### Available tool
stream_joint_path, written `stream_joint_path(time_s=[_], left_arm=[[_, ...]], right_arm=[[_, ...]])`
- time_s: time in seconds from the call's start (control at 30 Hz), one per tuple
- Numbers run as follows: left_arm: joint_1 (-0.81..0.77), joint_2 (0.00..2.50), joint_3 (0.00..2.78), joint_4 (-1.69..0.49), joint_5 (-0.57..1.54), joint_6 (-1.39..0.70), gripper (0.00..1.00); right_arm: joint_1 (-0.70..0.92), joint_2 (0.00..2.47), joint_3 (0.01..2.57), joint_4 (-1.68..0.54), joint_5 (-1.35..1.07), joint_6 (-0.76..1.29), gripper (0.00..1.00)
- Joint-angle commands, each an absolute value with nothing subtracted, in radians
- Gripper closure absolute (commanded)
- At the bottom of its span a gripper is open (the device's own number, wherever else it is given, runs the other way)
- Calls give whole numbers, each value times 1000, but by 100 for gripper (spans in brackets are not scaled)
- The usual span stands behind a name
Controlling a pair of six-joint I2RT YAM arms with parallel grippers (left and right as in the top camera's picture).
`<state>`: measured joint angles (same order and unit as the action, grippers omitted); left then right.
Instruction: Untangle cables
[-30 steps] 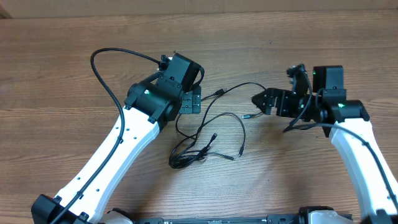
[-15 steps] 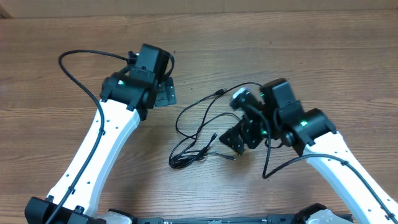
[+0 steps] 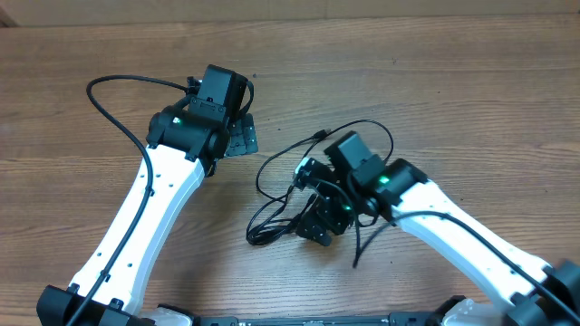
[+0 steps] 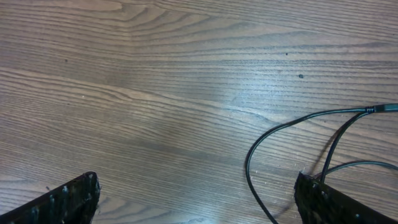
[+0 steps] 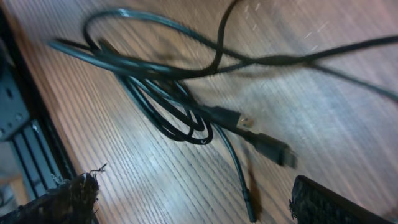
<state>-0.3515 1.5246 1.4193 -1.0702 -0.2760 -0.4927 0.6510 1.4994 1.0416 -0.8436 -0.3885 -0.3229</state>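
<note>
Right hand [image 3: 313, 199] newly above cables [image 3: 263, 235]

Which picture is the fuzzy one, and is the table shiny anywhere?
Right wrist view: the cables and plug tips look smeared, with pale glare on the table. Left wrist view: sharp wood grain, a soft bright patch in the middle. Overhead view: evenly lit, mostly crisp; the right arm blurs near the frame's edge.

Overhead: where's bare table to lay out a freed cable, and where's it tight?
Free: the far strip of table beyond both arms; the far right corner past the right arm; the near patch between the left arm and the cables. Crowded: the middle, where the right gripper hangs open over them.
</note>
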Motion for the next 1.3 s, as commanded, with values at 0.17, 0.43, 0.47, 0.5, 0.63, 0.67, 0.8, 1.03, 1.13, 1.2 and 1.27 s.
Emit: stream_joint_path(time_s=[0.17, 0.43, 0.47, 0.5, 0.63, 0.67, 0.8, 1.03, 1.13, 1.2, 1.27], left_arm=[[-353, 1530, 1414, -1069, -269, -505, 0], [-353, 1530, 1414, -1069, -269, -505, 0], [-353, 1530, 1414, -1069, -269, -505, 0], [-353, 1530, 1414, -1069, -269, -505, 0], [-353, 1530, 1414, -1069, -269, -505, 0], [-353, 1530, 1414, -1069, -269, -505, 0], [-353, 1530, 1414, -1069, -269, -505, 0], [-353, 1530, 1414, -1069, -269, -505, 0], [-353, 1530, 1414, -1069, -269, -505, 0], [-353, 1530, 1414, -1069, -269, -505, 0], [-353, 1530, 1414, -1069, -269, -505, 0]], right_arm=[[662, 1661, 1047, -757, -520, -376, 2], [662, 1732, 1046, -693, -526, -376, 2], [662, 1743, 1046, -685, -529, -376, 2], [663, 1747, 1046, -681, -534, -376, 2], [675, 1773, 1046, -662, -579, -405, 3], [680, 1778, 1046, -656, -588, -410, 3], [689, 1784, 1046, -638, -590, -421, 22], [685, 1784, 1047, -629, -448, -337, 96], [678, 1784, 1047, -630, -324, -239, 96], [666, 1783, 1050, -642, -266, -189, 96], [646, 1775, 1056, -661, -245, -154, 96]])
